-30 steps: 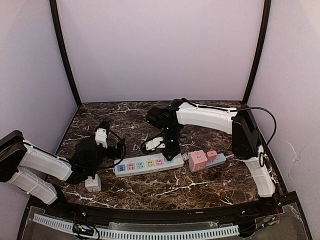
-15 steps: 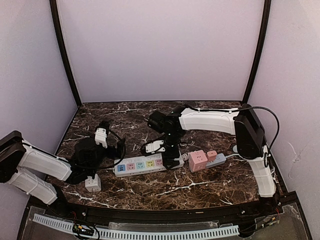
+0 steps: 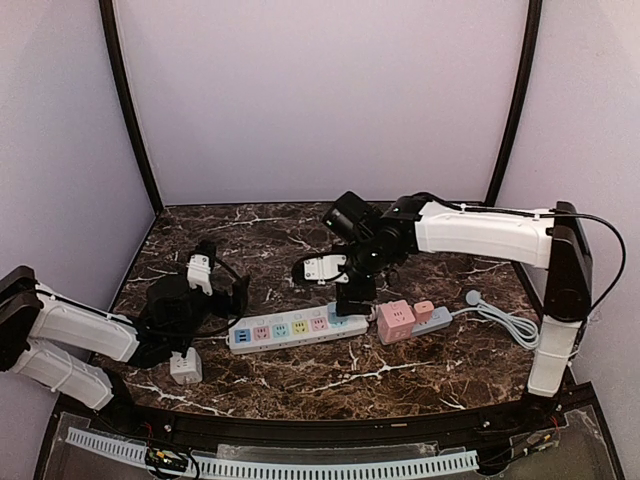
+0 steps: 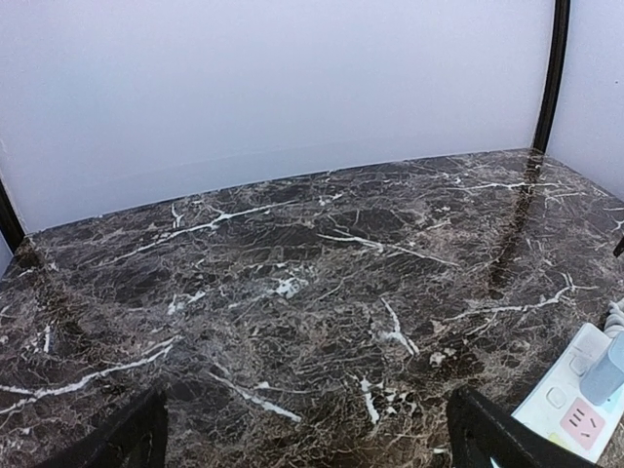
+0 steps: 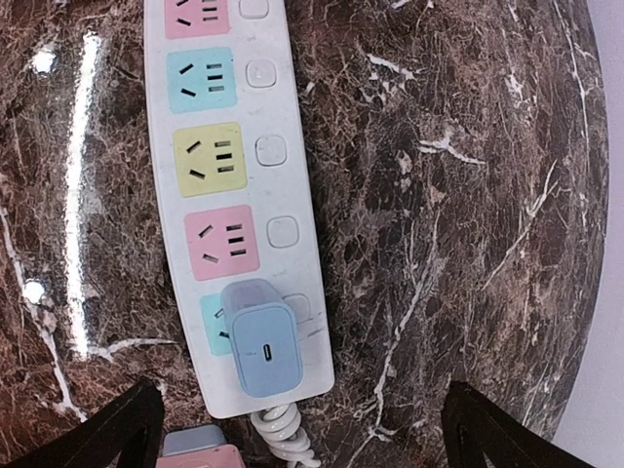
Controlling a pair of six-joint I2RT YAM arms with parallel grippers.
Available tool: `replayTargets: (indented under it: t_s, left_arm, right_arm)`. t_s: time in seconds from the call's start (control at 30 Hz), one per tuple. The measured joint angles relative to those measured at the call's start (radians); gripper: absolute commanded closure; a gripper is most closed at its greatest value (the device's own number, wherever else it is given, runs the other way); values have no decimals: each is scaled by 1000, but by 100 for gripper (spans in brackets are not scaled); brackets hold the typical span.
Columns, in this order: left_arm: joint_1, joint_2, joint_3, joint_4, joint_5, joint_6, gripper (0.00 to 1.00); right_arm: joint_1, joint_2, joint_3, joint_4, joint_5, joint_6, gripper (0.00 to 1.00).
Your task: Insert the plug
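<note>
The right claw (image 5: pixel 304 429), shut 1 second ago, now hangs spread above the strip (image 5: pixel 219 185), leaving the plug (image 5: pixel 261 341) seated in its end socket. Insertion looks done; the left claw (image 4: pixel 312 439) is spread too.

Dark marble surface (image 3: pixel 330 378) veined in white, pink cube socket (image 3: pixel 396 321) touching a grey block (image 3: pixel 437 321), small white adapter (image 3: pixel 185 368) front left, pale lilac walls (image 3: pixel 320 100), black corner posts (image 3: pixel 131 110).
</note>
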Motion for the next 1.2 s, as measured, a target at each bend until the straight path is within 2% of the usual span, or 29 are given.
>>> replayTargets:
  t_s: [0.23,0.37,0.67,0.87,1.0,1.2]
  left_arm:
    - [0,-65,22,-136,-16,-65,0]
    - [0,-160,50,-301,-40,-145,0]
    - [0,-376,249,-880,-106,-344,6]
    - [0,-377,410,-1259,-130,-493,7]
    - [0,-370,476,-1437,-131,-559,7]
    - [0,-368,521,-1665,-114,-642,1]
  right_arm:
    - [0,-127,-247,225,-15,54,1]
    - [0,-172,-315,351,-14,135,1]
    - [0,-273,-452,571,10,278,1]
    - [0,-347,-563,702,6,343,1]
    - [0,-371,-581,756,23,394,1]
    - [-10,-371,-583,799,77,457,1]
